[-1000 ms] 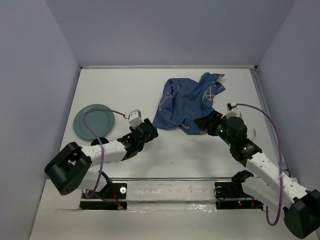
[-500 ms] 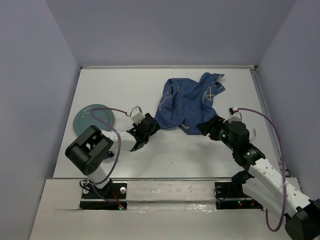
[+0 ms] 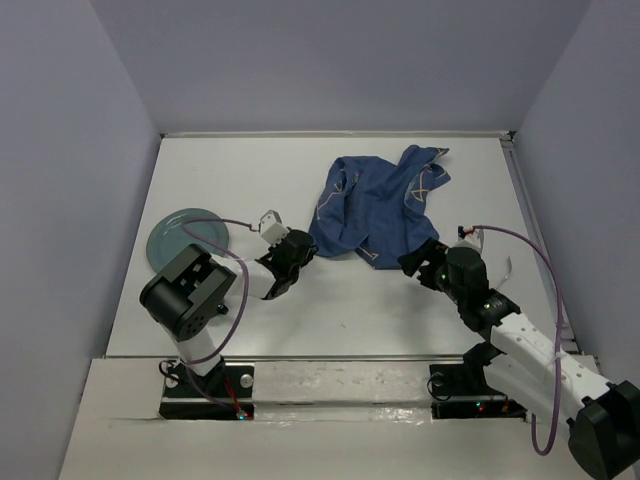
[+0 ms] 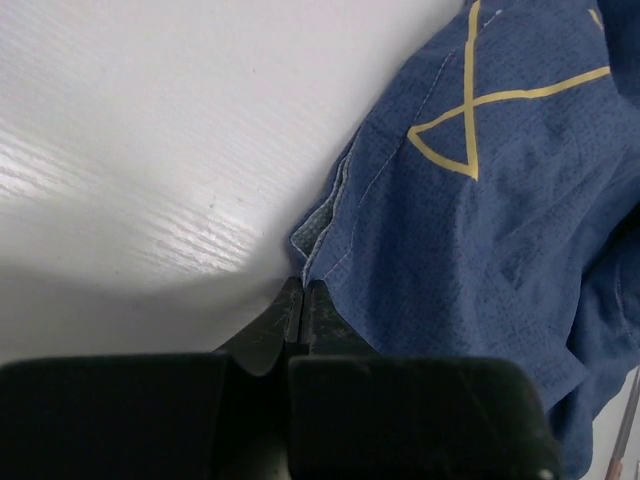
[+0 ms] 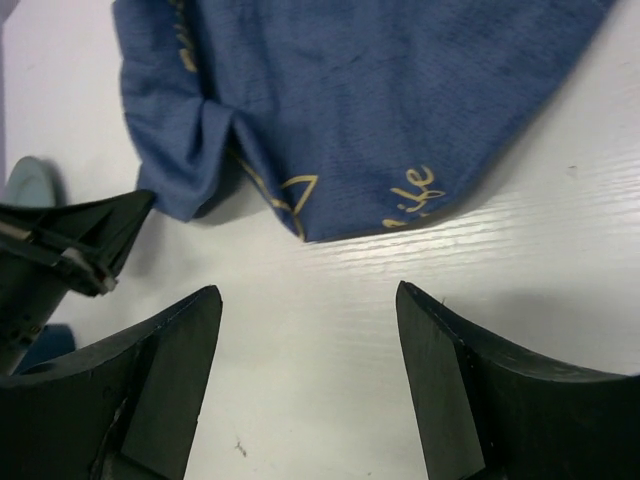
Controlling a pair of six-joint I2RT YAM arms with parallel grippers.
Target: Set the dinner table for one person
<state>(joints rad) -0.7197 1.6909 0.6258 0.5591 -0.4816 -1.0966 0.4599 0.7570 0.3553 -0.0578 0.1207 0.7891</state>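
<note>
The dinner table (image 3: 400, 310) is the white tabletop. On it lies a crumpled dark blue cloth (image 3: 375, 200) with yellow markings. My left gripper (image 3: 298, 247) is at the cloth's near-left corner. In the left wrist view this gripper (image 4: 303, 285) is shut, and the edge of the cloth (image 4: 480, 230) runs into its tips. My right gripper (image 3: 415, 258) hovers at the near-right edge. In the right wrist view it (image 5: 308, 290) is open over bare table, just short of the cloth (image 5: 350, 100), with nothing between its fingers.
A teal plate (image 3: 185, 238) lies on the left side of the table, behind the left arm. Grey walls close in the table on the left, back and right. A pale strip (image 3: 508, 268) lies by the right edge.
The left gripper has closed at the cloth's near-left corner and its arm has folded in closer. The right gripper has drawn back a little toward the near edge and opened slightly.
</note>
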